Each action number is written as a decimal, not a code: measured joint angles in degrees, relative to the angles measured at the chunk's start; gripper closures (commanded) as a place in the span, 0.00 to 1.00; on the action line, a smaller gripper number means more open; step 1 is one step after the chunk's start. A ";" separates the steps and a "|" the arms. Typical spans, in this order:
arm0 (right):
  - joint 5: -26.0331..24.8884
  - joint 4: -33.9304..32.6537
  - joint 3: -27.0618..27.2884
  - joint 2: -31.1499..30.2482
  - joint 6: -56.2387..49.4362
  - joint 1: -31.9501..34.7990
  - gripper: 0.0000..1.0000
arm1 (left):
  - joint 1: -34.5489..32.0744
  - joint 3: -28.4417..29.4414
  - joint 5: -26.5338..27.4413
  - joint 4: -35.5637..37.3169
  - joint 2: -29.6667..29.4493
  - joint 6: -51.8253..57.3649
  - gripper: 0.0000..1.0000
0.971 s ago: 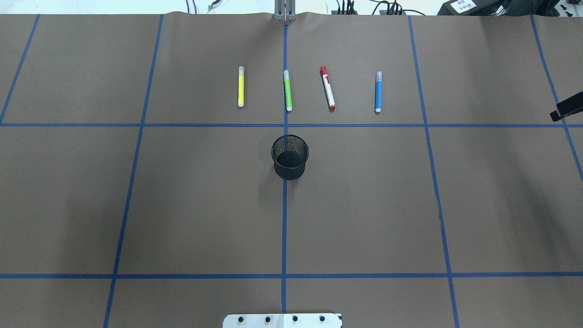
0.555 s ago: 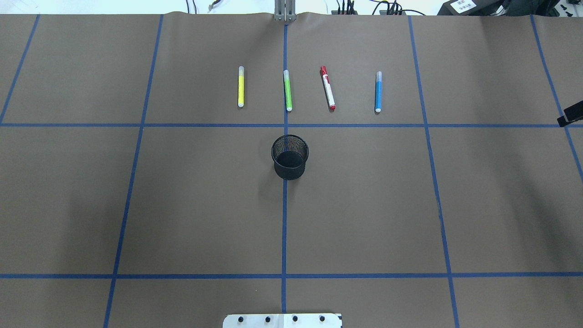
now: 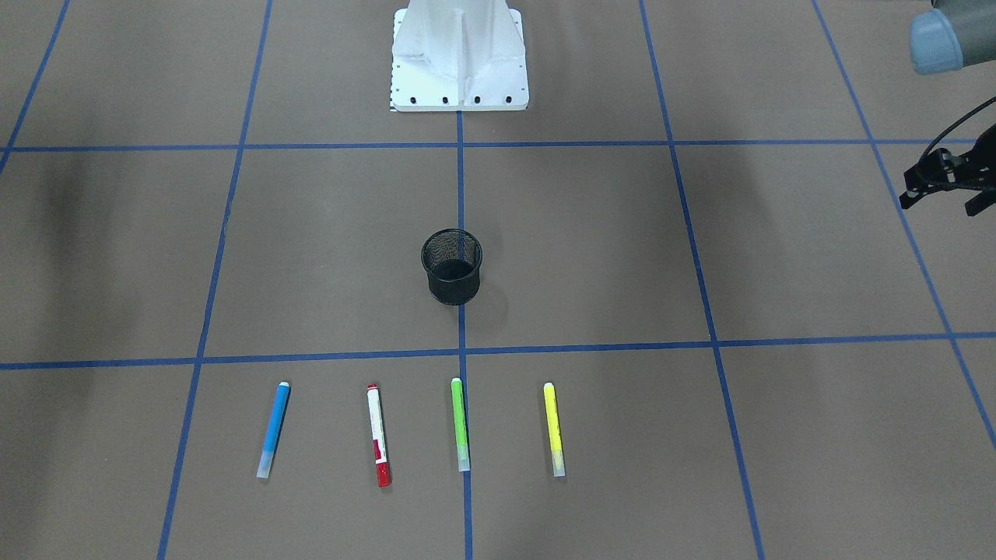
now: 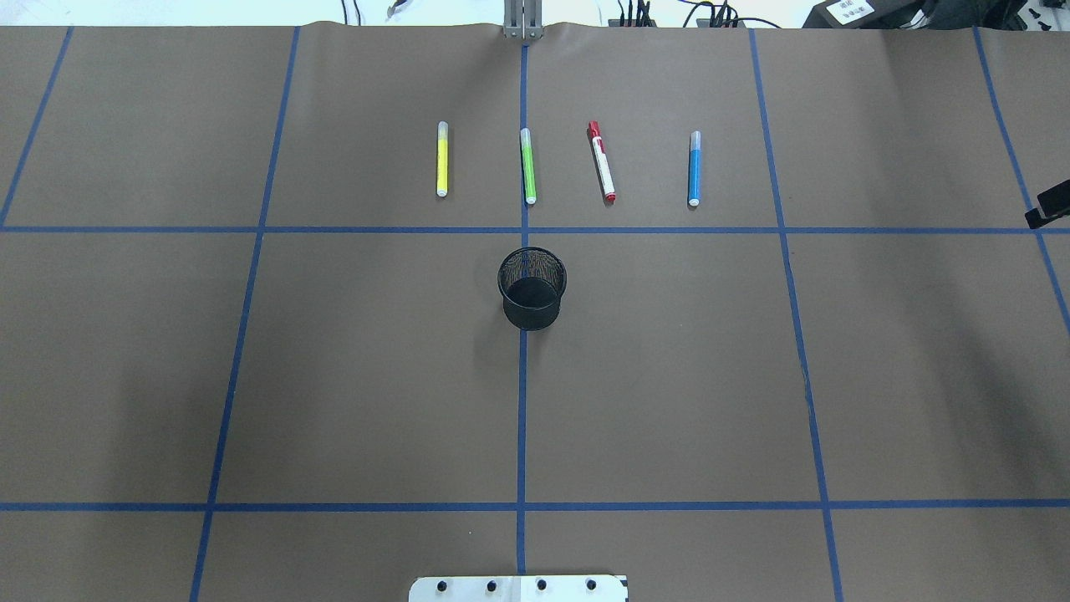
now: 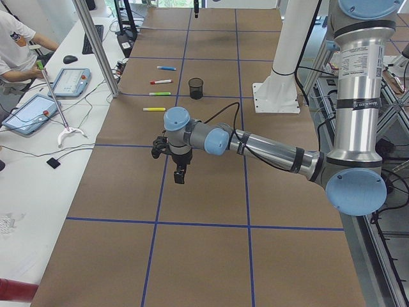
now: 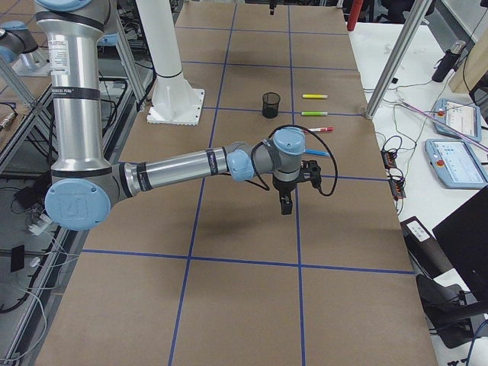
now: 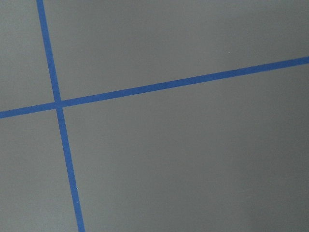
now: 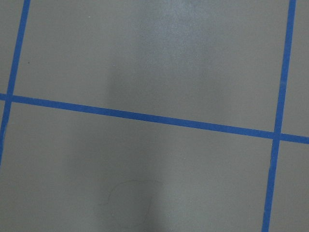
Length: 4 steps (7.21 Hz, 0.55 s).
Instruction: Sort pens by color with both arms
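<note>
My left arm [image 5: 275, 150] has its upper link standing upright and the forearm stretched out nearly level. The wrist is bent so the left gripper [image 5: 180, 173] points straight down. My right arm [image 6: 175, 168] holds the mirror pose, with the right gripper [image 6: 286, 204] also hanging tip-down. From here I can make out that both grippers' fingers are parted.

— What is seen at the middle of the brown paper [image 4: 376, 376]?
— A black mesh cup [image 4: 532, 288] is stood upright on a blue tape line [image 4: 522, 418], just beside a crossing.
— And around the cup?
— A white pedestal base [image 3: 459, 54] is seen well apart from it, along the same line. A tablet [image 5: 69, 81] is laid off the paper, far from the cup, where a person [image 5: 16, 45] is partly seen.
</note>
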 measured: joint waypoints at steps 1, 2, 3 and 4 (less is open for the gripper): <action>0.24 -0.04 -0.01 0.03 0.02 1.00 0.01 | -0.08 -0.27 -0.05 0.21 -0.30 -0.06 0.00; 0.33 -0.02 -0.08 0.07 0.03 1.55 0.01 | -0.31 -0.69 -0.08 0.29 -0.47 -0.09 0.00; 0.36 0.07 -0.11 0.16 0.03 1.78 0.01 | -0.51 -1.08 -0.08 0.29 -0.53 -0.10 0.00; 0.33 0.17 -0.16 0.37 0.03 1.85 0.01 | -0.63 -1.31 0.02 0.24 -0.36 -0.10 0.00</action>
